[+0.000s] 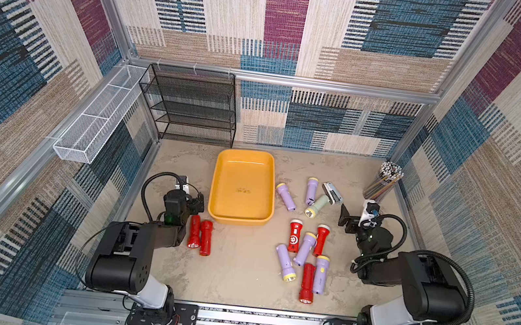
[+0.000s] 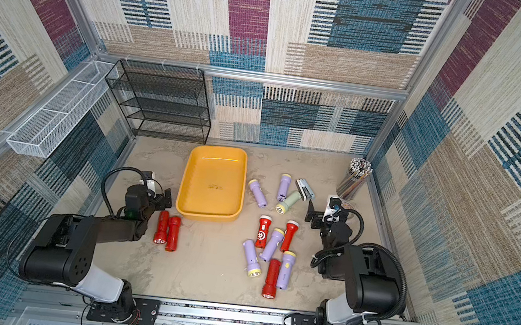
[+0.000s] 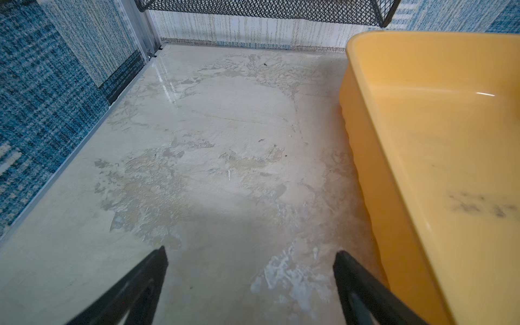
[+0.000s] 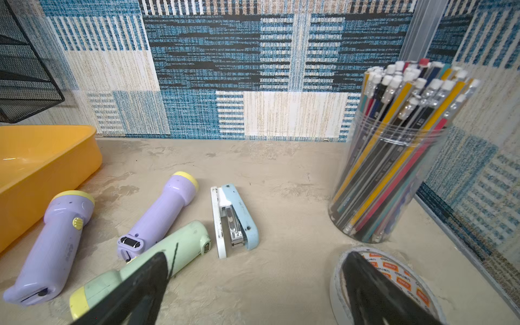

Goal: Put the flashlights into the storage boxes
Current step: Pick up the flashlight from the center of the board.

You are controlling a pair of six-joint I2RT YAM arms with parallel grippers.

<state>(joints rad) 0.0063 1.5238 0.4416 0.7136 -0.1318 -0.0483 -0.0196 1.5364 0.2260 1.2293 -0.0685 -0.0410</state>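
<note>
Tray: your yellow-orange tray [image 1: 244,171] sits on the table [image 1: 236,283] toward the back, just in front of the black mesh rack [image 1: 191,106]. Its floor shows bare in both top views.
Left gripper: your left gripper [image 3: 250,253] has its fingers spread wide with only tabletop between them, so it holds nothing. It sits just beside the tray's left wall.
Right gripper: your right gripper [image 4: 256,256] is spread wide too and grips nothing. In the right wrist view one finger crosses in front of the pale green flashlight [image 4: 191,239], the other in front of a tape roll [image 4: 408,281].
Red pair: two red flashlights [image 1: 194,231] lie side by side, touching, near the tray's front left corner and beside your left arm.
Back cluster: to the right of the tray you have two lilac flashlights [image 1: 286,196] with pale yellow heads, plus the pale green one. The green one's tail end is just beside a pale blue stapler [image 1: 333,192].
Front cluster: six more flashlights [image 1: 305,248], three red and three lilac, lie loosely together, several touching, nearer the front.
Count in tray: every flashlight you can see lies on the table, outside the tray.
Other things: a pencil cup [image 1: 383,181] stands in the back right corner, and a white wire basket [image 1: 97,121] hangs on the left wall.
</note>
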